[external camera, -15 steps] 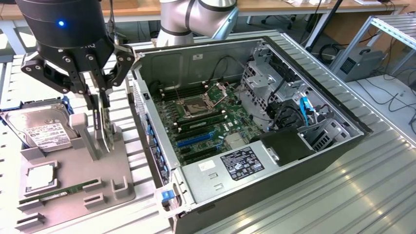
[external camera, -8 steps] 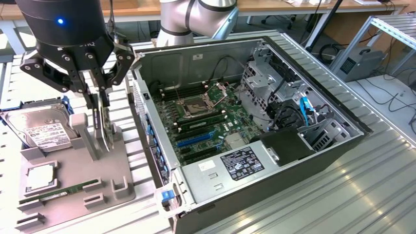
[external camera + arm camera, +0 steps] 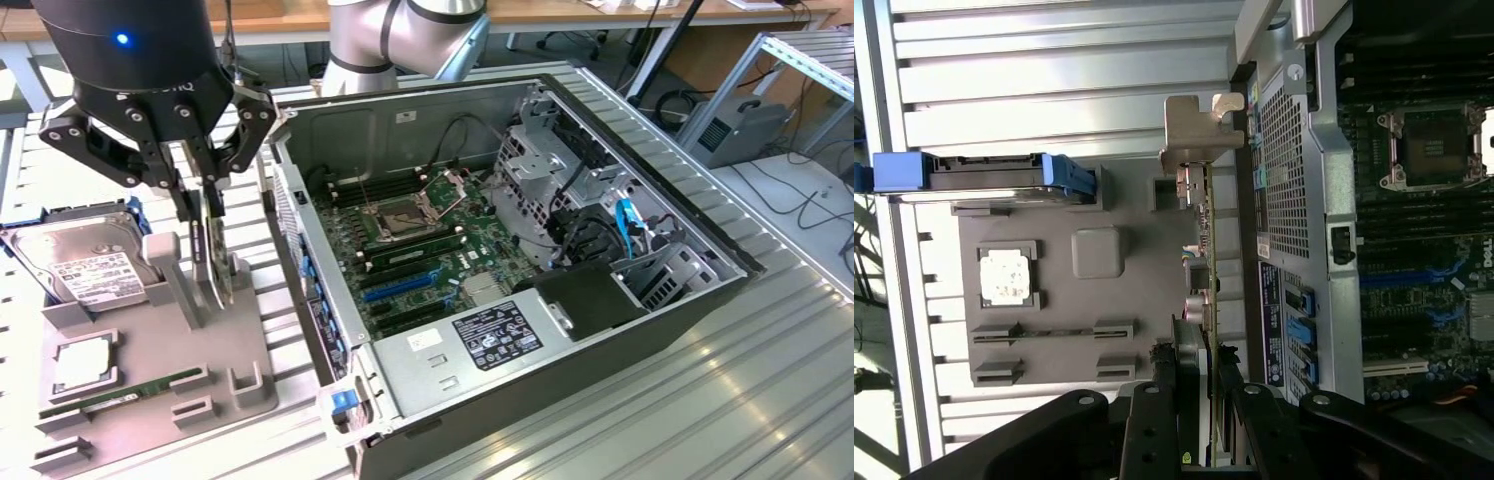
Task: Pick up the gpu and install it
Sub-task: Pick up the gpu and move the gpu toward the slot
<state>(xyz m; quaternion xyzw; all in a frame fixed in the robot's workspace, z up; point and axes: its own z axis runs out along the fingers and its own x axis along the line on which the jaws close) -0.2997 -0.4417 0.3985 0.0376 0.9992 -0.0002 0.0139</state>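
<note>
While pinching the gpu (image 3: 211,268) along its upper edge, with fingers (image 3: 1159,400) drawn narrow against both faces, hangs plumb over the grey holder (image 3: 147,400) on the desk (image 3: 694,400). Judged at the gripper (image 3: 200,212): pick-up step in hand, grasp made, install not begun. Cannot tell whether the card's lower edge sits in the holder's slot or just above it.

Stands on edge, upright, thin as a blade from the wrist view. Green board along one side, small components studding it, silver end bracket (image 3: 1199,130) with a bent tab at the far end. Looks stiff but slight, probably unforgiving of any twist.

Near by on the same holder: hard drive (image 3: 80,262), processor chip (image 3: 83,365), RAM stick (image 3: 120,392) standing on edge in its groove.

Farther off, toward the exterior view's right: open computer case (image 3: 665,178), motherboard (image 3: 441,225) exposed, blue expansion slots (image 3: 400,288) well apart from the card.

Would call, by judgement, for a straight vertical pull clear of the holder, with no sideways lean, before any squaring of card edge to slot.
</note>
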